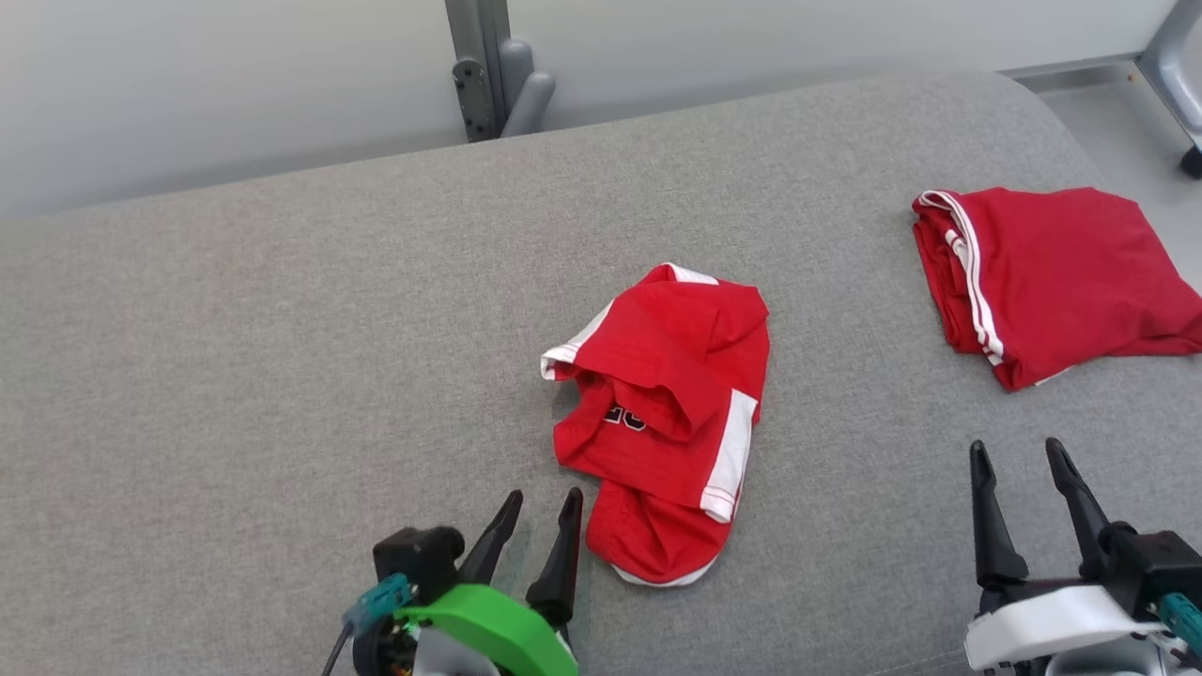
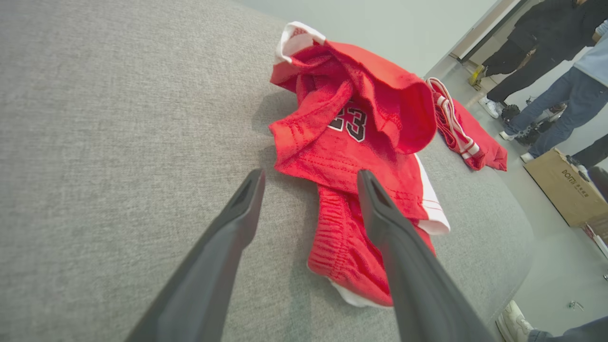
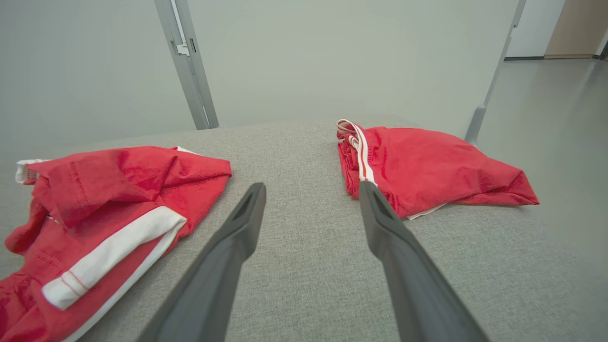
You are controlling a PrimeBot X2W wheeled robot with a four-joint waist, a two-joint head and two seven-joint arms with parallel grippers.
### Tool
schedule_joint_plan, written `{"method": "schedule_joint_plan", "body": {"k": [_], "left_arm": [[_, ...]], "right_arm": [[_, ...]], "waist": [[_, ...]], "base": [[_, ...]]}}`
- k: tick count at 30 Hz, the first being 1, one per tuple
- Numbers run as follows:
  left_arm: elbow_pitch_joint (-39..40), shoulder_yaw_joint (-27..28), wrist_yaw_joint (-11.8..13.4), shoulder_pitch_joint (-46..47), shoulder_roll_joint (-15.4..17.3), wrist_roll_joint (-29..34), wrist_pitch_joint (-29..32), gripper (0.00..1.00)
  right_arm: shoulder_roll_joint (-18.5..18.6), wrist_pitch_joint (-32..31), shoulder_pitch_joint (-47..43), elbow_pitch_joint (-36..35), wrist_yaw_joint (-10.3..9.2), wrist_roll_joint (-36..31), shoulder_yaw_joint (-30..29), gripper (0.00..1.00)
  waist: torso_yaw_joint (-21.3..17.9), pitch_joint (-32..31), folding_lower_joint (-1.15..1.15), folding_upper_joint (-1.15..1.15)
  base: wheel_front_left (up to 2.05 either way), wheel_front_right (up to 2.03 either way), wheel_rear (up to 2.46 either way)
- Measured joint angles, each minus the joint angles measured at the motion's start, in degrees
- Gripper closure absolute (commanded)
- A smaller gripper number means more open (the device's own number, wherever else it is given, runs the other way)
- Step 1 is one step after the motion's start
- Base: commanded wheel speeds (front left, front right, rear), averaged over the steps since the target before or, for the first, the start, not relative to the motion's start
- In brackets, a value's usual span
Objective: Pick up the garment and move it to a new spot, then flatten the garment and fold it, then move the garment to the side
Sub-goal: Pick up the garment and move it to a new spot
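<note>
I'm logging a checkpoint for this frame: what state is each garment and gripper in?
Middle red garment: crumpled, not flattened or folded, not held.
Right-hand red garment: folded, lying flat.
Left gripper: open, empty, beside the crumpled garment.
Right gripper: open, empty.

You've got a left gripper (image 1: 544,496) w/ two long dark tapered fingers (image 2: 213,256), a bright green collar (image 1: 488,624) behind them, and a black block (image 1: 418,554) on its outer side carrying a teal plug (image 1: 380,596) and thin dark cable (image 1: 333,654). Your right gripper (image 1: 1016,449): same fingers, white collar (image 1: 1042,624), teal part (image 1: 1181,615) behind it, prob. another plug.
</note>
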State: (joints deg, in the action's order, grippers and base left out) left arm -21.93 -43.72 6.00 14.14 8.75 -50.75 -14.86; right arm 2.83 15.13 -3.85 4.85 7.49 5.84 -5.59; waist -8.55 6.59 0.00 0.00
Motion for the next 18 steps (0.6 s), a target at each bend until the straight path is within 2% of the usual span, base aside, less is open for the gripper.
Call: {"method": "schedule_joint_plan", "body": {"k": [4, 8, 18], "left_arm": [[5.68, 6.75, 1.57, -7.26, 0.07, 3.26, -0.12, 0.0], [9.96, 13.23, 1.47, -13.96, -0.47, 9.01, -0.16, 0.0], [13.7, 26.54, -2.58, -21.69, -1.13, 24.04, -0.18, 0.0]], "right_arm": [[0.0, 0.0, -2.99, -0.01, 0.0, -0.26, -2.63, 0.0], [0.0, 0.0, -5.2, 0.02, 0.0, -0.48, -5.02, 0.0], [-0.02, 0.0, -6.47, -0.32, 0.0, -2.38, -6.65, 0.0]], "waist": [[1.14, -2.49, 0.0, 0.0], [2.89, -4.46, 0.0, 0.0], [7.31, -7.54, 0.0, 0.0]], "base": [[0.0, 0.0, 0.0], [0.0, 0.0, 0.0], [0.0, 0.0, 0.0]]}}
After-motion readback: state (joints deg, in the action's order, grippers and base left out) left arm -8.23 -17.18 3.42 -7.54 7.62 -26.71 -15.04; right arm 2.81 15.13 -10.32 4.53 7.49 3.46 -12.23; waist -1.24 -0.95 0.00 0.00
